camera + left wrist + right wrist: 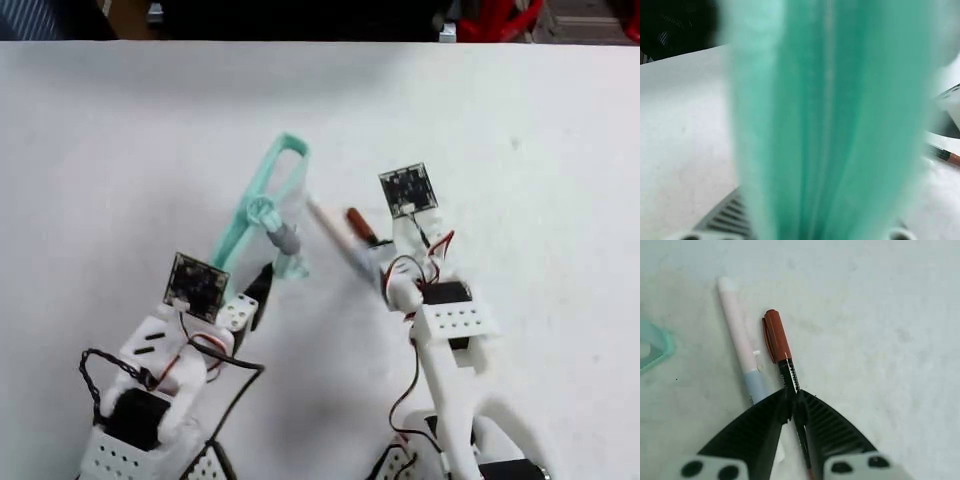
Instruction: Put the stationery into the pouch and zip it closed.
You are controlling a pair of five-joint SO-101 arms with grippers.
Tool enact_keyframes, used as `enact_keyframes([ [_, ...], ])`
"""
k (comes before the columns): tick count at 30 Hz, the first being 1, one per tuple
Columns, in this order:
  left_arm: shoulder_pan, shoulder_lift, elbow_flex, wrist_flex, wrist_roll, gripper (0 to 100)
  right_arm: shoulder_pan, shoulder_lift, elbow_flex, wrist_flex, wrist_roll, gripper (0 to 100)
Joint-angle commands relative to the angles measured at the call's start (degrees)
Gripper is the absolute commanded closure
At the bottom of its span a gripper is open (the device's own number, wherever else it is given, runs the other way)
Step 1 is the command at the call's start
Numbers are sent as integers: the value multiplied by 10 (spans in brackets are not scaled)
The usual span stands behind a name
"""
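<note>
The brown-capped pen (776,337) lies near the pouch, with its black barrel pinched between the closed jaws of the right tool (794,400). The grip is close to the cap, so the pen could swivel when lifted. The pink pen (737,325) lies just beside it on the table (520,150) and may be nudged and roll away. The teal pouch (262,210) stands on edge, apparently clamped in the left tool (262,290). Its mouth looks narrow, so a tilted pen could catch the rim and push the pouch loose.
</note>
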Motion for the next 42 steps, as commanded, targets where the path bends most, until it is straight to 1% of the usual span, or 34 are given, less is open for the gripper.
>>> enact_keyframes([
  [1,7,-4,-3,-15,-3,846,-4,-1,-4,-13,-5,981],
  [31,4,-4,-3,-15,-3,849,-4,-1,-4,-13,-5,980],
  [33,4,-4,-3,-16,-4,878,-4,-1,-4,-9,-5,957],
  [35,4,-4,-3,-17,-4,896,-4,-1,-4,-7,-4,894],
  [38,2,-4,-3,-25,-4,893,-5,-4,-12,22,-4,799],
  [40,2,-4,-3,-25,-4,898,-15,-1,-35,62,-2,779],
  [42,-11,-4,-3,-27,-4,898,-28,-1,-54,102,24,789],
])
